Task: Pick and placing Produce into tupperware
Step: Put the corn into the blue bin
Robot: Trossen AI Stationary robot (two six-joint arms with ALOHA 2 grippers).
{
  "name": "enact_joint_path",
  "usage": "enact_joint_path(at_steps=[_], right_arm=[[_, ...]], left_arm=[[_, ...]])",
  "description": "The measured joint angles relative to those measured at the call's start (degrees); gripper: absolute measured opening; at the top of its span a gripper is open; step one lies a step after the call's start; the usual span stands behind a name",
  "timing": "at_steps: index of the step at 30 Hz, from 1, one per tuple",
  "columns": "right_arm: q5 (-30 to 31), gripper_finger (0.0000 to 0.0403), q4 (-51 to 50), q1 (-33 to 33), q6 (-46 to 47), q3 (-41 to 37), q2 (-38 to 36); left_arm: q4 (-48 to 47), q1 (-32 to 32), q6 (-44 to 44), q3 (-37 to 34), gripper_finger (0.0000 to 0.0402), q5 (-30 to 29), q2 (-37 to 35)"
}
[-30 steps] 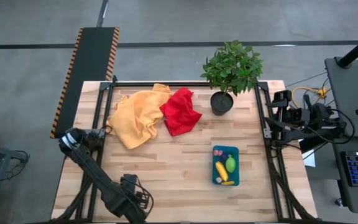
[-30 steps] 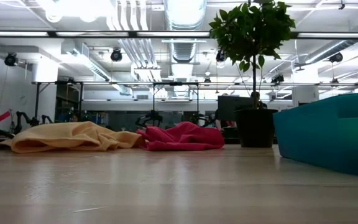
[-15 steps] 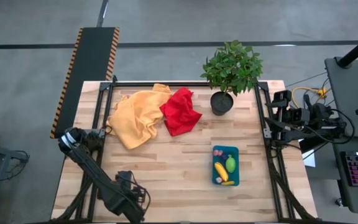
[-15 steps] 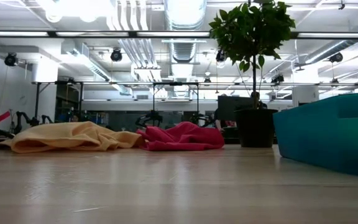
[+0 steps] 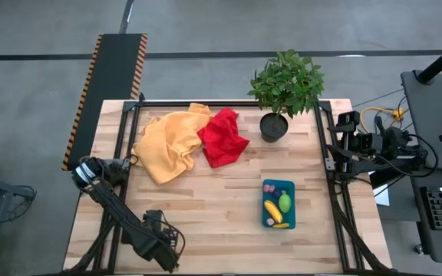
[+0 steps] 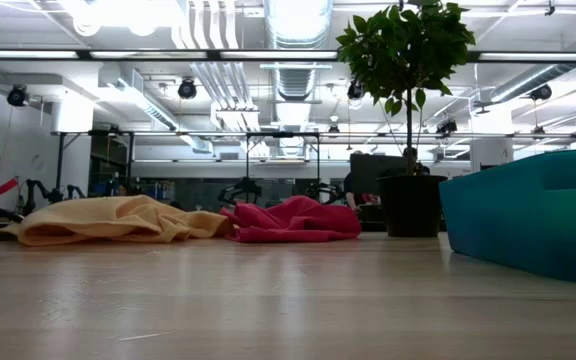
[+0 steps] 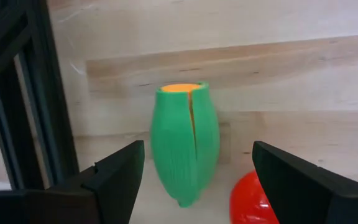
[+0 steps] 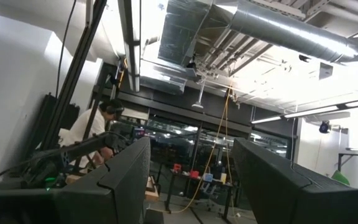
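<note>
The teal tupperware sits on the table's right half, its wall close in the low view. In it lie a yellow banana, a green piece and small pink bits. My left gripper is open near the table's near-left edge. In its wrist view, the left gripper has its fingers on either side of a green ribbed piece with an orange end, which lies on the wood. A red tomato lies beside it. My right gripper is open, parked over the right edge.
An orange-yellow cloth and a red cloth lie at the far left-centre. A potted plant stands at the far edge. A black frame bar runs beside the green piece. A person shows in the room beyond.
My left gripper has shifted a little toward the table's left edge, low near the near edge. Nothing else on the table has moved.
</note>
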Motion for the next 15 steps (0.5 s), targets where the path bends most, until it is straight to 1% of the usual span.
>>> enact_joint_path(at_steps=[7,15], right_arm=[[0.0,0.0224,0.0,0.0,0.0,0.0,0.0],[0.0,0.0224,-0.1,0.0,1.5,0.0,0.0]], left_arm=[[2.0,-0.2,0.0,-3.1,0.0283,3.5,0.0],[11.0,-0.2,0.1,-9.0,0.0283,3.5,0.0]])
